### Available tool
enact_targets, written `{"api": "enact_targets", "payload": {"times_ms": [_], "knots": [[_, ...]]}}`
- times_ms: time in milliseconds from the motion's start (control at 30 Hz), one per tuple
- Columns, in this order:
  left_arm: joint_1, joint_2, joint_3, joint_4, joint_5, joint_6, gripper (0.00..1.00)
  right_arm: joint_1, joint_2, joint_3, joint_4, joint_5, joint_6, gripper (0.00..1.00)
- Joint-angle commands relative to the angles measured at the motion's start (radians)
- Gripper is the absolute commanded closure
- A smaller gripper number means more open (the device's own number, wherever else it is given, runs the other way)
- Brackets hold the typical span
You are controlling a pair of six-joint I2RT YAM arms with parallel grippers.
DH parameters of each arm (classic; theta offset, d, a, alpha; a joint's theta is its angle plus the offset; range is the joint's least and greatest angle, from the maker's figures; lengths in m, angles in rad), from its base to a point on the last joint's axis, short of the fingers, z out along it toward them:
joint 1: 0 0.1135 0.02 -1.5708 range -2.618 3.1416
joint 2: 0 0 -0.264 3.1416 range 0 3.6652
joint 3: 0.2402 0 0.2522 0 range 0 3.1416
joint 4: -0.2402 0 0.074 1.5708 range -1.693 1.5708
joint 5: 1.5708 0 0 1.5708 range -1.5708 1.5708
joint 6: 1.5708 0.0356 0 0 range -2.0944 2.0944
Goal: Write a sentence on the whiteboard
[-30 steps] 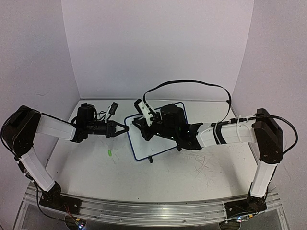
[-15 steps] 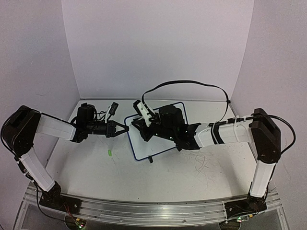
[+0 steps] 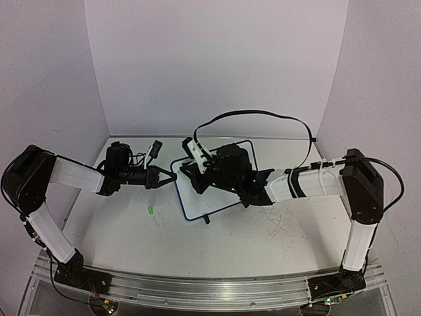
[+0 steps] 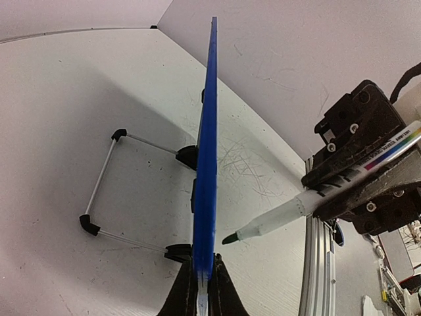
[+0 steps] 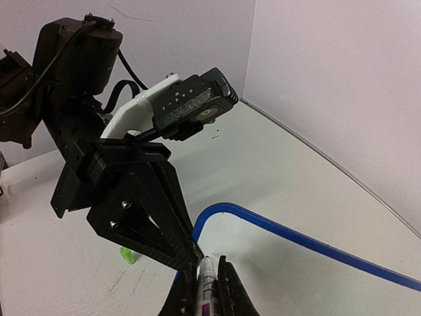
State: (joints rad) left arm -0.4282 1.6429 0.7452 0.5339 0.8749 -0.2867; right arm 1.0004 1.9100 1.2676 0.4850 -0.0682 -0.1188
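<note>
At table centre | left gripper (image 4: 202,273) jaws pinch whiteboard (image 4: 207,131) edge, unchanged | right gripper (image 5: 208,266) jaws clamp marker (image 4: 289,209), shifts slightly left | tip just beside board face; writing pending.

The whiteboard (image 3: 196,203) — white face, thin blue frame, rounded corners — stands propped on black-footed wire legs, leaning slightly, one side edge pinched in the left tool (image 4: 202,280).

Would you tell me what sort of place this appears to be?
Probably a robotics lab test cell: a left arm and right arm bolted to an aluminium rail, with plain backdrop walls around a scribble-marked table.
</note>
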Motion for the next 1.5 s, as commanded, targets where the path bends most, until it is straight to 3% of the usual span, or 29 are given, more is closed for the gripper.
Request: {"api": "enact_targets", "payload": {"times_ms": [0, 1467], "knots": [[0.004, -0.028, 0.003, 0.014, -0.027, 0.027, 1.00, 0.007, 0.014, 0.042, 0.025, 0.018, 0.012, 1.00], [0.004, -0.039, -0.003, 0.014, -0.029, 0.026, 1.00, 0.007, 0.004, 0.013, 0.017, 0.179, 0.028, 1.00]]}}
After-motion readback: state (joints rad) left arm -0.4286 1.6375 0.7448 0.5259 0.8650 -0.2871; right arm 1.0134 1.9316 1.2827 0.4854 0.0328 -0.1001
